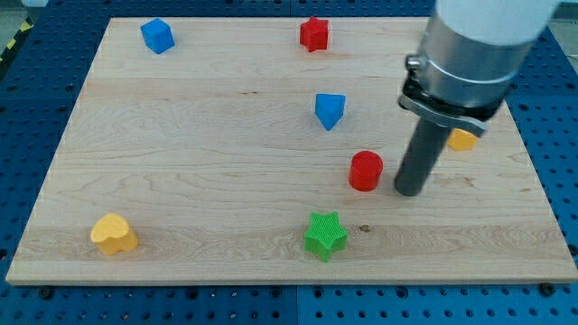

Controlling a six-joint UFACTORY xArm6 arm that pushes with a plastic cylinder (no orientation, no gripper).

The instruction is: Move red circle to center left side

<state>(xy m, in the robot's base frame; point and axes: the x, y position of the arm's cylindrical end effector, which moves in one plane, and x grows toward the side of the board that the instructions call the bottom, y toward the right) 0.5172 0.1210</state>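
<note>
The camera view looks down at a slant on a light wooden board [181, 171] that lies on a blue perforated bench [27, 117]. The red circle [366, 171], a short round block, stands a little right of the middle of the frame, in the lower half of the board. My tip [408, 191] rests on the wood just beside it, on the view's right, with a narrow gap between them. The arm has no hand, only this dark rod, so there is nothing spread or pressed together. To the left of the red circle the board is bare wood all the way to the left edge, along the middle height. A blue block [330, 110] with a pointed shape stands near, above and left of the red circle. A green star [325, 236] stands below it, near the bottom edge. A red star [313, 33] is near the top edge, and a blue cube-like block [157, 35] is in the upper left of the frame. A yellow heart [114, 234] sits in the lower left, near the bottom edge. An orange-yellow block [462, 139] shows partly behind the arm at the right; its shape I cannot tell.
</note>
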